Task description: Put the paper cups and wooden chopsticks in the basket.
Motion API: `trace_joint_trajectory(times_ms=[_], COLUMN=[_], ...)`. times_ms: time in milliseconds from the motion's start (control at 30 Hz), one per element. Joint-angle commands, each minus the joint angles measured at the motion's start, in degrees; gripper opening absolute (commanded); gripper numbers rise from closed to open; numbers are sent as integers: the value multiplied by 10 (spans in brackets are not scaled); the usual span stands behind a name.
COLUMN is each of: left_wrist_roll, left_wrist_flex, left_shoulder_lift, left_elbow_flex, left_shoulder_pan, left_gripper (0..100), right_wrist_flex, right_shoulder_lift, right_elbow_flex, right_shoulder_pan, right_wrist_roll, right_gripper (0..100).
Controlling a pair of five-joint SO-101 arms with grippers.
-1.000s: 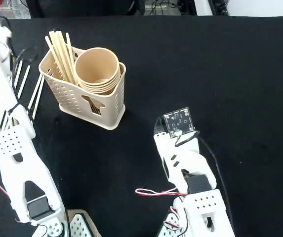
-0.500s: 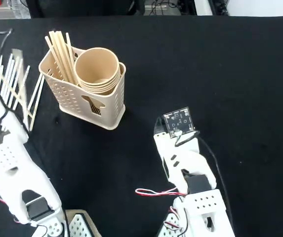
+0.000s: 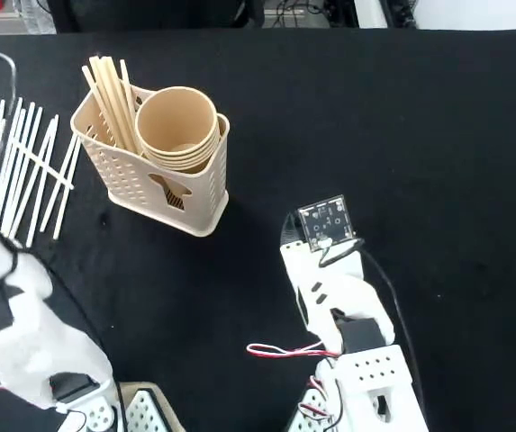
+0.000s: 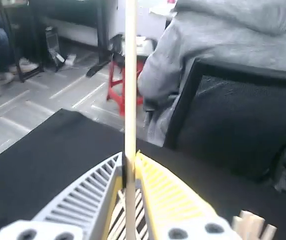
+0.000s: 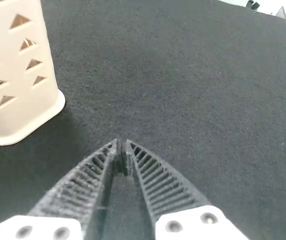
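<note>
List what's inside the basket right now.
Inside the basket: a nested stack of paper cups and a bundle of wooden chopsticks standing beside it, both poking above the rim. The basket floor and their lower ends are covered.

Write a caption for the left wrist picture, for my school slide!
The left gripper pinches one wooden chopstick, with the black table beyond it.

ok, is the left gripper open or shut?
Shut. The left gripper is clamped on a chopstick, which sticks out from between its jaws in the left wrist view.
</note>
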State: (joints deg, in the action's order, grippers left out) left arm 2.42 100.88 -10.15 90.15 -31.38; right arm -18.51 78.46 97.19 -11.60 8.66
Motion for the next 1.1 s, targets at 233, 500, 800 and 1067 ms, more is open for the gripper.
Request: trace_joint_trajectory(times_ms=[233, 500, 800, 1067], left_wrist_roll=[24, 26, 23, -31], left_wrist_flex=[-11, 1, -7, -281], left_shoulder_lift=[142, 108, 254, 495], left_elbow_flex=[-125, -130, -403, -820], left_shoulder_pan=[198, 220, 324, 335], left_gripper=[29, 29, 30, 30], right_wrist_flex=[-3, -4, -3, -2], right_shoulder_lift=[7, 7, 7, 7], right_elbow_flex=[0, 0, 0, 0], right_shoulder_pan=[-2, -2, -2, -3], right_wrist_roll=[4, 4, 5, 5], right_gripper=[15, 15, 15, 15])
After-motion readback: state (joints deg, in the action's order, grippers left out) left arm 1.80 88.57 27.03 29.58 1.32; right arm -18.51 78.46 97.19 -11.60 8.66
